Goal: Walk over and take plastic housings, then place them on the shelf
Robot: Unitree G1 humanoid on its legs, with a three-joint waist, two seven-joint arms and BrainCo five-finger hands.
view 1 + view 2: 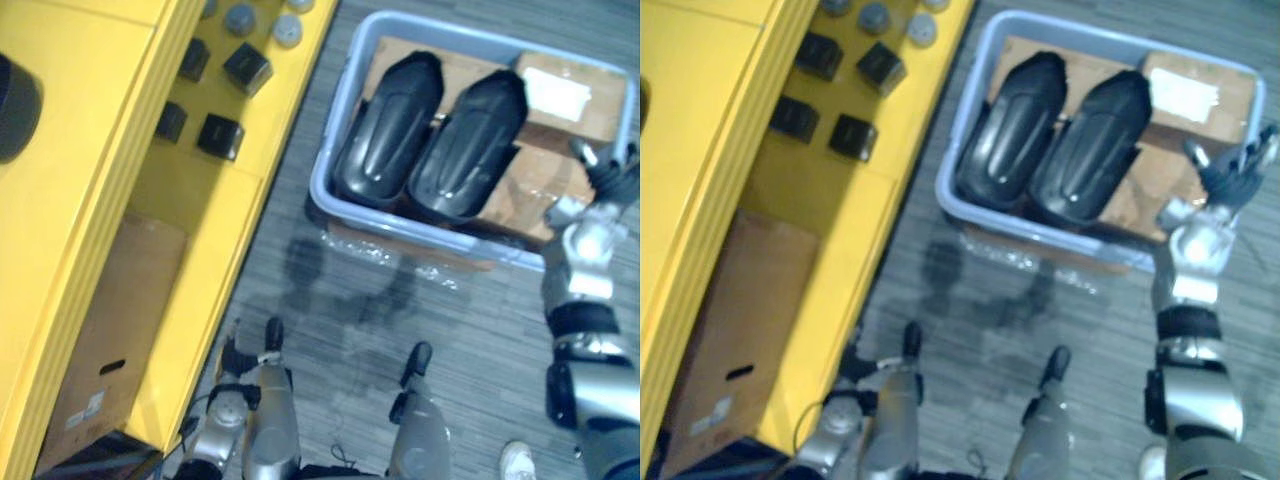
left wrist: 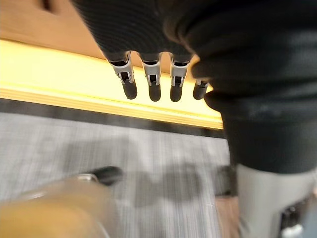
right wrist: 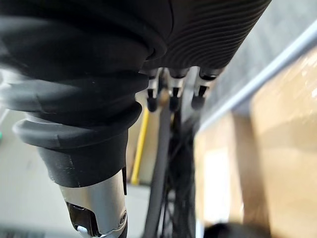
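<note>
Because both plastic housings (image 1: 390, 130) lie toward the left end of the bin (image 1: 321, 190), the right hand (image 1: 1230, 168), open and empty over its near right corner, could snag the rim while reaching. The left hand (image 2: 148, 29) hangs open beside the shelf (image 1: 90, 150).

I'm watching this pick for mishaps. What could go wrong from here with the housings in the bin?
1. The two black housings lie side by side in the bin; lifting one may drag the other.
2. The open right hand hangs over cardboard at the bin's right end and might catch the rim reaching across.
3. The yellow shelf already carries small black blocks; a housing set there could knock them.
</note>
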